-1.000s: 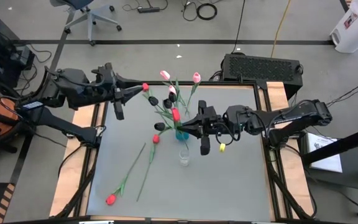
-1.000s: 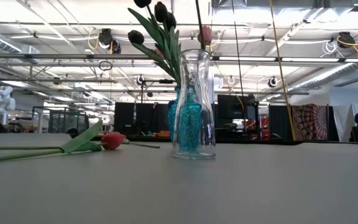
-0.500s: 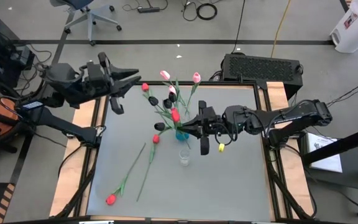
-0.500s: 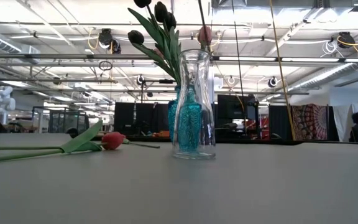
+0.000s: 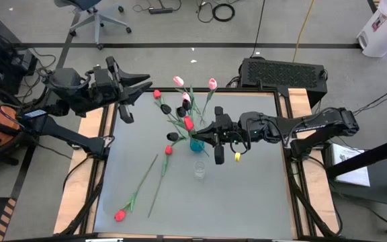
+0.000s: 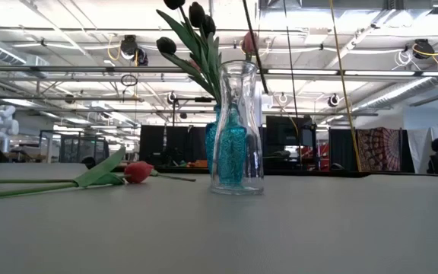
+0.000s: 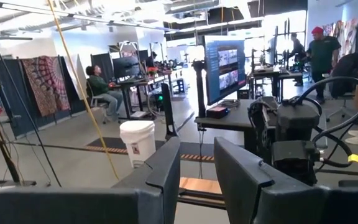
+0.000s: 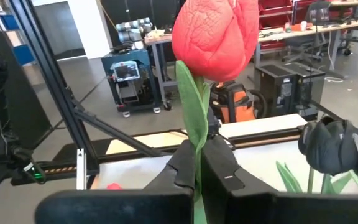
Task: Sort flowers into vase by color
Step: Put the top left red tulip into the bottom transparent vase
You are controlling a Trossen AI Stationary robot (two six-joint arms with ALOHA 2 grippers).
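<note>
From my console, the right gripper [image 5: 198, 134] is clamped on a red tulip [image 8: 215, 34] by its stem, just beside the blue vase [image 5: 196, 143] holding black flowers [image 5: 183, 101]. The clear vase [image 6: 237, 125] stands near it. My left gripper [image 5: 146, 83] waits over the table's [image 5: 247, 195] far-left corner, fingers slightly apart (nothing between them). Three red tulips [image 5: 120, 215] lie loose on the table.

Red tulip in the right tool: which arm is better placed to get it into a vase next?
Right. Its tool is shut on the red tulip, directly beside the teal vase and clear vase. The left tool holds nothing, out past the table's far-left corner.
</note>
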